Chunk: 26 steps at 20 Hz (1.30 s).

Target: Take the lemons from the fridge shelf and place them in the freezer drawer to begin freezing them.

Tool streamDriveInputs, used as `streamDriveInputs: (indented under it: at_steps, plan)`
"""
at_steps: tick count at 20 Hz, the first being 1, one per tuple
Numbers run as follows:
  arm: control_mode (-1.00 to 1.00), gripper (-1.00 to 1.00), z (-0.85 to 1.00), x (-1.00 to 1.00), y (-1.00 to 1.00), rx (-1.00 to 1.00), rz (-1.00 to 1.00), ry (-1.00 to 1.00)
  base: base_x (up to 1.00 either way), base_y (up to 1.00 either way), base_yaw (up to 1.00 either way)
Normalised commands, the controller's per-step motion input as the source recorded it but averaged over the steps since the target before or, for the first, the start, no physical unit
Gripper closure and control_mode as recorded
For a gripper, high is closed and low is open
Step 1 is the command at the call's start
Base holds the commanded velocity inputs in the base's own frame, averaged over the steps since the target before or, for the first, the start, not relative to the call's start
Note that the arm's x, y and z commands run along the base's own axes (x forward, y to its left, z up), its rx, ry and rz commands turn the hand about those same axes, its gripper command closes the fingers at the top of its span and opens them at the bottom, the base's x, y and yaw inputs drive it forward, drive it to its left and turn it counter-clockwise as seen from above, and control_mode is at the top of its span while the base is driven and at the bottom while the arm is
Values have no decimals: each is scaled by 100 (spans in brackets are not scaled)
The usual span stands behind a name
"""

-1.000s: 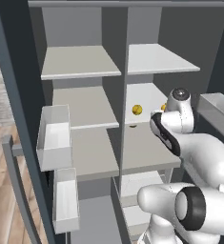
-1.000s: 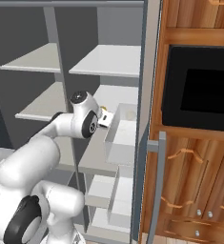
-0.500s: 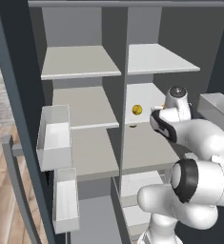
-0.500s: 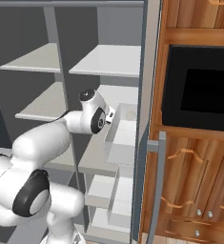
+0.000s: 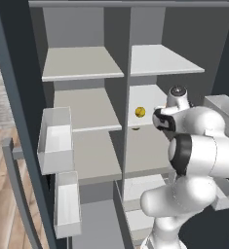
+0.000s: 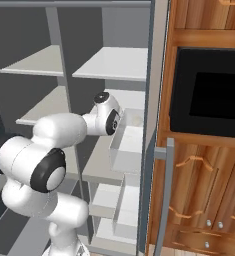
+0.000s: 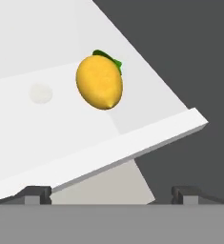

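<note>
Gripper (image 7: pixel 111 193) jaws spread wide and empty, aimed at a lemon (image 7: pixel 99 81) lying on the fridge shelf (image 7: pixel 147 136) just ahead, apart from it. Nothing grasped; freezing has evidently not started.

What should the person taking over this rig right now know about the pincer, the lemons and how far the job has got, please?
Pincer: open, holding nothing, its tips just short of the shelf edge.
Lemon: one in sight, lying on the fridge shelf in the right-hand column, apart from the pincer; the hand view has it straight ahead, with a green leaf at its far end.
Freezer drawer: I cannot pick it out from these views.
Done: the arm is lined up on the shelf; nothing picked.
Left: probably reach in, close on the lemon, carry it to the freezer drawer, then check for more lemons.
</note>
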Motion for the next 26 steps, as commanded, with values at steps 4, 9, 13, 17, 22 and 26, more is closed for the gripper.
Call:
streamDriveInputs:
  at_steps: [4, 9, 13, 17, 22, 26]
  plan:
    - [-100, -100, -31, 38, -18, 0, -1, 7, 0, 0, 0]
    - [-100, -100, -15, 27, -24, 0, -1, 0, 0, 0, 0]
    - [-100, -100, -6, 30, -25, 0, -1, 0, 0, 0, 0]
    - [-100, -100, -8, 42, -7, 0, -1, 0, 0, 0, 0]
    - [-100, -100, -2, 40, 0, 0, 0, 0, 0, 0, 0]
    - [-100, -100, 0, 33, -1, 0, 0, 0, 0, 0, 0]
